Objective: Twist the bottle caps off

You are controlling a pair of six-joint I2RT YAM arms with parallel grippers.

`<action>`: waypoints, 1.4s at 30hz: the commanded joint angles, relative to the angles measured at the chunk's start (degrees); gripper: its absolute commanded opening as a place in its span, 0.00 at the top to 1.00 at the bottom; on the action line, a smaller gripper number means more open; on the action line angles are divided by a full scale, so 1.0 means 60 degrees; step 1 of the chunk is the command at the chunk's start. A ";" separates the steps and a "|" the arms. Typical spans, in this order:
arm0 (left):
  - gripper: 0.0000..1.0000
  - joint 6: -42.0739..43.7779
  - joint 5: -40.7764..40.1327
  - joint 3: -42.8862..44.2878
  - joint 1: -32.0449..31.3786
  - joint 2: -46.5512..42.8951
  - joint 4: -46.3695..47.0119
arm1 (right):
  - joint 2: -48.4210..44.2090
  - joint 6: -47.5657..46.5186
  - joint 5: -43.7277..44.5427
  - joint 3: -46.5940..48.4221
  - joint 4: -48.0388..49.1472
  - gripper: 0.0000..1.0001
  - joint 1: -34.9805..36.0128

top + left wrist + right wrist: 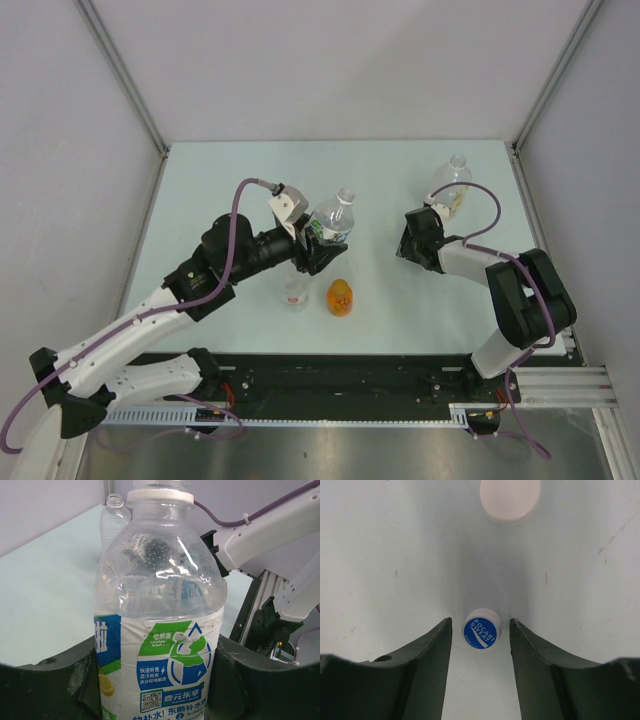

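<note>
My left gripper (318,245) is shut on the blue-labelled clear bottle (333,222), holding it upright by its label (165,660). The bottle's neck has a white ring, and its top is cut off in the left wrist view. My right gripper (405,248) points down at the table, open. A blue cap (482,630) lies loose between its fingers (425,665), touching neither. A white cap (510,500) lies on the table beyond it. The large clear bottle (452,185) stands at the back right with an open neck (115,500). The small red-labelled bottle (296,292) and the orange bottle (340,297) stand in front.
The pale green table (230,180) is walled by white panels at the back and sides. A black rail (340,385) runs along the near edge. The right arm (270,530) shows close behind the held bottle in the left wrist view.
</note>
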 commanded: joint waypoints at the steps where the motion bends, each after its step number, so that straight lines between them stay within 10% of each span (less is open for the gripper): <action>1: 0.94 0.0049 0.0153 -0.0061 0.0056 -0.0023 0.0400 | 0.0182 0.0005 0.0144 0.0060 -0.0470 0.45 0.0131; 22: 0.93 0.0327 -0.0037 0.0100 0.0042 0.0168 0.0444 | -0.4750 -0.0273 0.0819 0.1877 -0.2946 0.35 0.1024; 32: 1.00 0.1016 0.3388 -0.0178 0.0056 0.0606 0.0825 | -0.8181 0.1920 -0.7304 0.1686 -0.0004 0.16 -0.0893; 42: 1.00 0.0914 0.4255 0.0598 0.0042 0.1720 0.0502 | -0.8606 0.2205 -0.8499 0.1935 0.0281 0.01 -0.0632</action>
